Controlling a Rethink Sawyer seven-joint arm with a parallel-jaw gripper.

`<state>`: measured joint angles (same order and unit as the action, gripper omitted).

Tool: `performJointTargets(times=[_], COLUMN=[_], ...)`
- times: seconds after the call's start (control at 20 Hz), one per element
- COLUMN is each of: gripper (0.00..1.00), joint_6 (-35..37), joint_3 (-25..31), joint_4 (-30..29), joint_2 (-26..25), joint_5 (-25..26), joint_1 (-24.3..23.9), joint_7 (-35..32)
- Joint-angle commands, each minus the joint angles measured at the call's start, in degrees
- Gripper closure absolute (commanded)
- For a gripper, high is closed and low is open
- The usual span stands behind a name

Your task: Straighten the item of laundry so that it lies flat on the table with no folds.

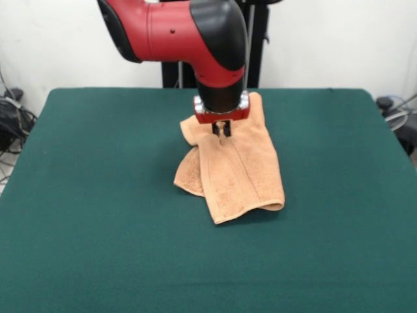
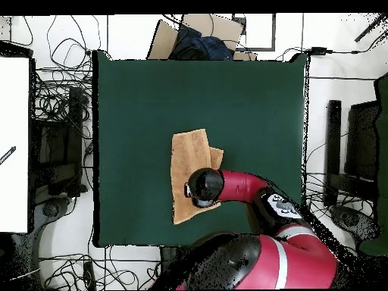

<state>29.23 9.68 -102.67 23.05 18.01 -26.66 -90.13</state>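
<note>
The item of laundry (image 1: pixel 241 169), a peach-orange towel, lies folded lengthwise near the middle of the green table (image 1: pixel 98 195). One layer is doubled over, and a lower flap sticks out at its left side. My gripper (image 1: pixel 223 128) comes straight down onto the towel's far half. Its two dark fingers stand close together, pinching a small ridge of cloth. In the overhead view the towel (image 2: pixel 188 155) is a long strip on the table (image 2: pixel 136 114). There the arm's wrist (image 2: pixel 203 186) covers the gripper and part of the towel.
Cables lie off the table's left side (image 1: pixel 10 117) and right side (image 1: pixel 397 111). A cardboard box (image 2: pixel 189 34) sits past one table edge, and a white board (image 2: pixel 15 144) stands beside another. Wide green cloth surrounds the towel.
</note>
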Motion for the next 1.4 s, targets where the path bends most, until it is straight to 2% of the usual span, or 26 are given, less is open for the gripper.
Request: performJointTargets(times=[0.05, 0.15, 0.25, 0.4, 0.5, 0.8, 0.95, 1.25, 1.4], gripper=[1.0, 1.0, 1.0, 1.0, 1.0, 1.0, 1.0, 1.0, 1.0], joint_6=[-26.6, -28.55, -28.4, -24.65, -21.52, -20.94, -20.77, -17.31, -12.86], joint_3=[0.21, 0.45, 0.33, 0.94, 2.51, 5.52, 5.76, 7.91, 8.79], joint_4=[12.21, 10.2, 6.27, -0.36, -2.71, -5.33, -8.4, -16.09, -19.27], joint_2=[-20.38, -19.06, -15.28, -8.05, -5.26, -3.61, -0.34, 10.12, 18.81], joint_5=[7.65, 7.75, 7.21, 5.61, 4.51, 3.37, 2.67, -0.22, -2.65], joint_1=[-1.19, -1.62, -1.47, -1.52, -2.62, -5.43, -5.57, -6.05, -5.17], joint_7=[-5.66, -6.35, -7.65, -8.78, -7.73, -6.09, -6.95, -8.12, -8.22])
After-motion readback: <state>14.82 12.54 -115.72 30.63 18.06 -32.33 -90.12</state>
